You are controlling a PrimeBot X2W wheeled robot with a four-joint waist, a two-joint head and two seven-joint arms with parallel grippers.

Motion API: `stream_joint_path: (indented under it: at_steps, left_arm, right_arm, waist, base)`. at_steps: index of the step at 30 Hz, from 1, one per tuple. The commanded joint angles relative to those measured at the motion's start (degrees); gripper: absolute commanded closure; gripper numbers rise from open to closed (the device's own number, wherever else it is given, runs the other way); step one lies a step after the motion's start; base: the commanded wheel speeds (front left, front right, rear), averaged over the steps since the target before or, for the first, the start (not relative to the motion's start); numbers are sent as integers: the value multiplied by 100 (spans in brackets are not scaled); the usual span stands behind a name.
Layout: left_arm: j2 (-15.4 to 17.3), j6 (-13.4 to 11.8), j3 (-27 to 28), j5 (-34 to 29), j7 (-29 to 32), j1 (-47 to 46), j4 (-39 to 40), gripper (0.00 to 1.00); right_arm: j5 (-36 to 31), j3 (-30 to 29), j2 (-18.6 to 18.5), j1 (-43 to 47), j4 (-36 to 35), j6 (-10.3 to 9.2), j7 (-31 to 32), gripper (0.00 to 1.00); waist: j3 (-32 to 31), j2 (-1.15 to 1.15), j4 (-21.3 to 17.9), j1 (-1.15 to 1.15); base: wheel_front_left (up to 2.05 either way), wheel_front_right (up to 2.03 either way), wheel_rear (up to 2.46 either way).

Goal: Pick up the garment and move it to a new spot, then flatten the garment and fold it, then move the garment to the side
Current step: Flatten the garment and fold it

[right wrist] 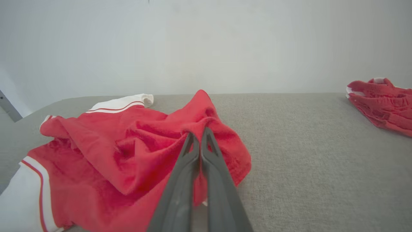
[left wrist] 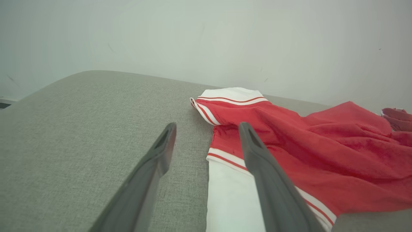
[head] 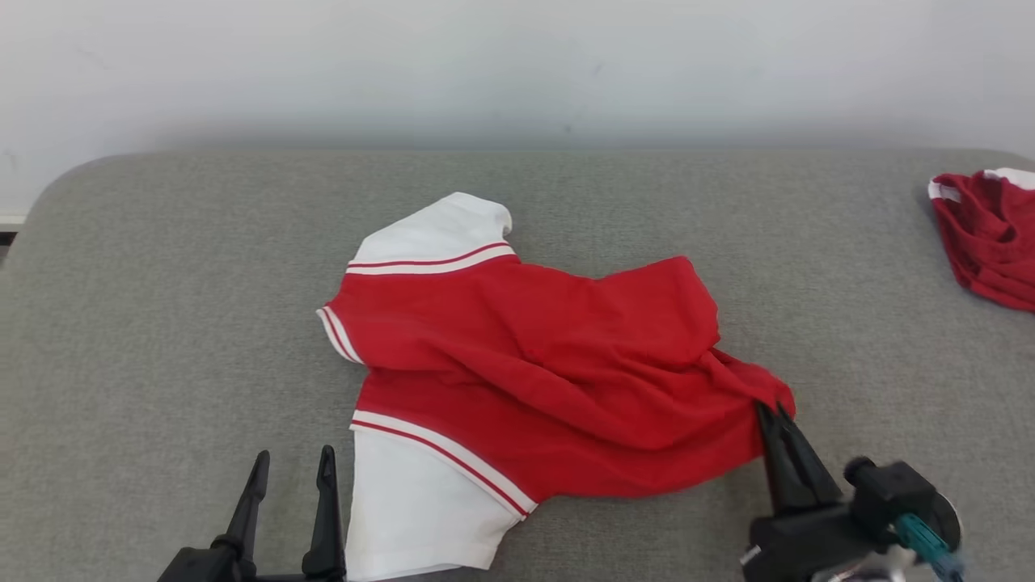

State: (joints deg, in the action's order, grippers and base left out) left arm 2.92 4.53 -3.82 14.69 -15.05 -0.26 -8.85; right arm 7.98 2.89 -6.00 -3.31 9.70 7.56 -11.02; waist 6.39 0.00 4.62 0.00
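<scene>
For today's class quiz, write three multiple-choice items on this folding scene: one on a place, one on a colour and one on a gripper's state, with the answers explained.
1. Where on the grey table does the second red garment lie?
A) near left corner
B) right edge
C) middle

2. What colour are the sleeves of the middle garment?
A) white
B) blue
C) black

3. How is the right gripper?
A) wide open
B) shut on empty air
C) shut on the middle garment's red edge

Answers:
1 B: it lies at the head view's right border.
2 A: both sleeves are white beyond the red stripes.
3 C: its fingers meet with red cloth bunched at their tips.
</scene>
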Motion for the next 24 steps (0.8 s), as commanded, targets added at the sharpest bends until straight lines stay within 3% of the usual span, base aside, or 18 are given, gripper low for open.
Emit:
stream_joint_path:
  at_steps: [1,6,13,15,20,24]
  left_arm:
    - [-6,-27,-35,70,-17,-11,-29,0]
    - [-7,-29,-84,89,-17,-27,-60,0]
    - [-7,-13,-189,97,-17,-28,-157,0]
    - [-7,-10,-230,80,-17,-23,-176,0]
    - [-8,-50,-234,117,-17,71,-172,0]
    - [-6,-88,-159,122,-17,121,-159,0]
  right_arm:
    - [53,141,49,-196,29,-16,30,100]
    - [101,588,117,-679,462,-16,-19,100]
    - [276,1322,266,-1694,2037,-16,-229,100]
    - [346,1446,282,-1881,2436,-16,-294,4]
    - [493,1550,303,-2011,2631,-16,-410,0]
    - [503,1257,296,-1676,1807,-17,-416,0]
  waist:
    - [-37,0,148,0]
    - [-57,0,340,0]
    - [-113,0,623,0]
    - [-128,0,683,0]
    - [-142,0,615,0]
    - [-134,0,381,0]
  base:
    - [0,0,0]
    - [0,0,0]
    - [0,0,0]
    - [0,0,0]
    - [0,0,0]
    - [0,0,0]
